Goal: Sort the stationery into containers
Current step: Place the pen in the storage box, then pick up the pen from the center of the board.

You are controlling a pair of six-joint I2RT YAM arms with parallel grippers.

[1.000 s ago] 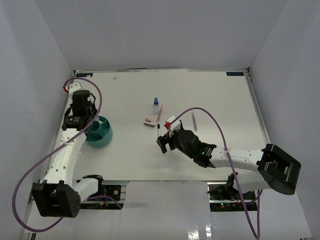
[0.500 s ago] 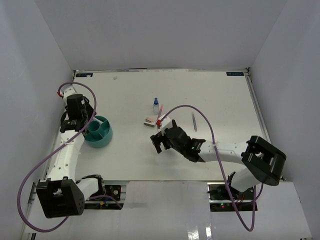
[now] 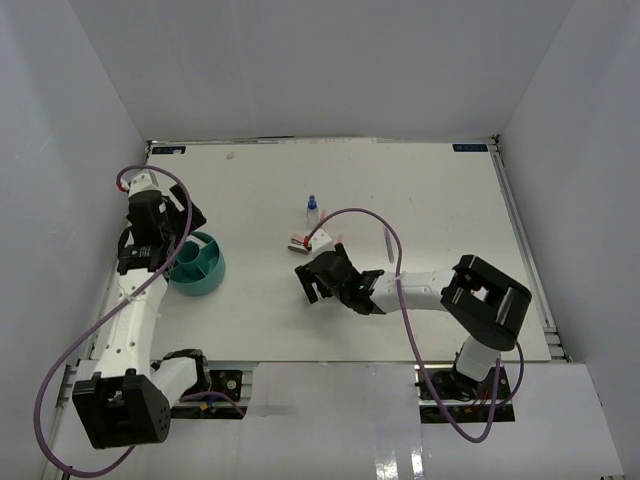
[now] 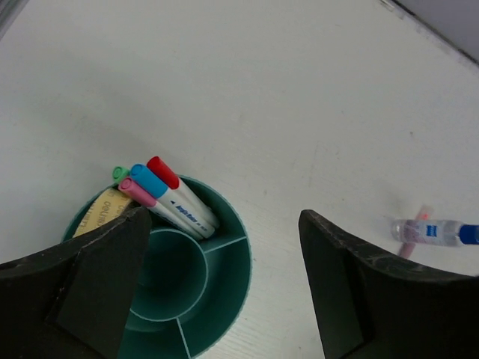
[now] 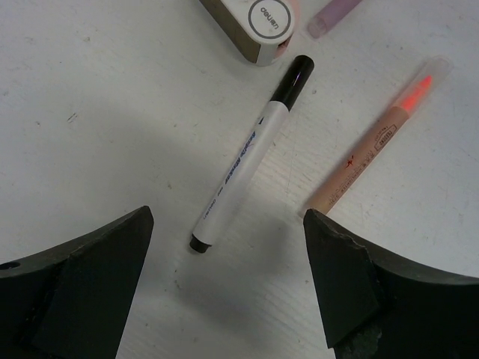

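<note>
At the left of the worktop (image 3: 440, 190) stands 1 teal cup (image 4: 241, 258), split into a round centre well and outer sections. The left end effector (image 4: 223, 224) hangs just above it, its jaws set wide and holding nothing. Its 2 dark fingers (image 4: 82, 292) cover the cup's near rim, so the sections cannot be counted in full.

1 outer section on the far side holds 4 markers, told by their caps: 1 red (image 4: 162, 172), 1 blue (image 4: 148, 180), 1 pink (image 4: 135, 191) and 1 green (image 4: 118, 173), of which only the tip shows. Beside them 1 flat tan piece (image 4: 99, 212) with print on it is partly hidden by the finger.

Near the middle of the worktop lies 1 small blue-capped bottle (image 3: 312, 209); in the left wrist view it is cut off by the frame edge. Just in front of it sits 1 pink-white block (image 5: 253, 26) with a round label, its top cropped.

The right end effector (image 5: 228, 221) hovers low there, jaws spread wide and empty. Between them lies 1 white pen with a black cap (image 5: 247, 158), flat on the worktop. Beside it is 1 peach highlighter (image 5: 373, 153) with an orange tip. 1 pale pink piece (image 5: 333, 13) shows only its end at the frame's top.

Further right, apart from the rest, lies 1 thin grey pen (image 3: 388, 243), too small to make out in detail.
</note>
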